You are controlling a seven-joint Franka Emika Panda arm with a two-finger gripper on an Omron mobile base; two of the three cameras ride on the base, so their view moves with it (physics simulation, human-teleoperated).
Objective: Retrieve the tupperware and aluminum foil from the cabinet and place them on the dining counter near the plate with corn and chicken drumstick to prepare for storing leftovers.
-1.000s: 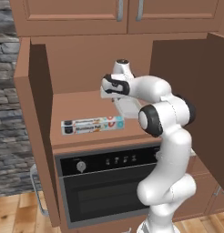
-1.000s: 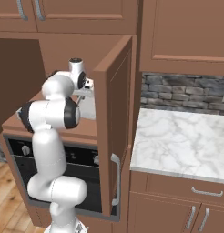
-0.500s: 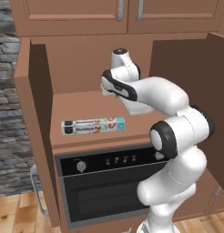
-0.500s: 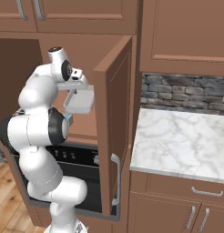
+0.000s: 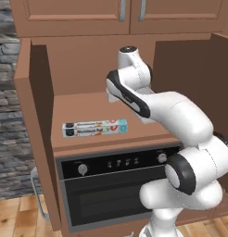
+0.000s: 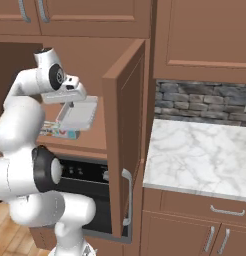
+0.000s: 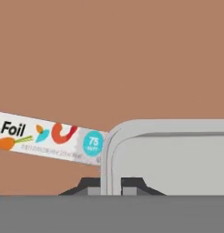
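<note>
A white robot arm is seen rising from the lower right of the left base view, bent at a dark elbow joint and folded back up toward the middle of the frame. In the right base view the same arm climbs the left edge, its wrist turned so the hand points down and to the right.

The gripper (image 6: 73,102) is clenched on the rim of the tupperware (image 6: 77,113) — a shallow pale grey tray with rounded corners. In the right base view the tray is held tilted, left of centre, lifted clear of the brown shelf (image 6: 92,135) inside the open cabinet. In the hand view the tray's near wall is pinched between the two dark fingertips (image 7: 132,184) at the bottom centre, and its rounded corner fills the lower right.

Beyond the tray, the aluminum foil (image 5: 95,127) is seen lying flat on the shelf — a long narrow white carton with orange and teal print, at centre left of the left base view, near the shelf's front edge. In the hand view the foil runs in from the left edge and its end passes behind the tray's corner.

An open cabinet door (image 6: 126,135) stands edge-on at the centre of the right base view. A black oven (image 5: 116,190) sits below the shelf, and a white marble counter (image 6: 200,157) is shown at the right, with a stone backsplash (image 6: 205,102) behind it.
</note>
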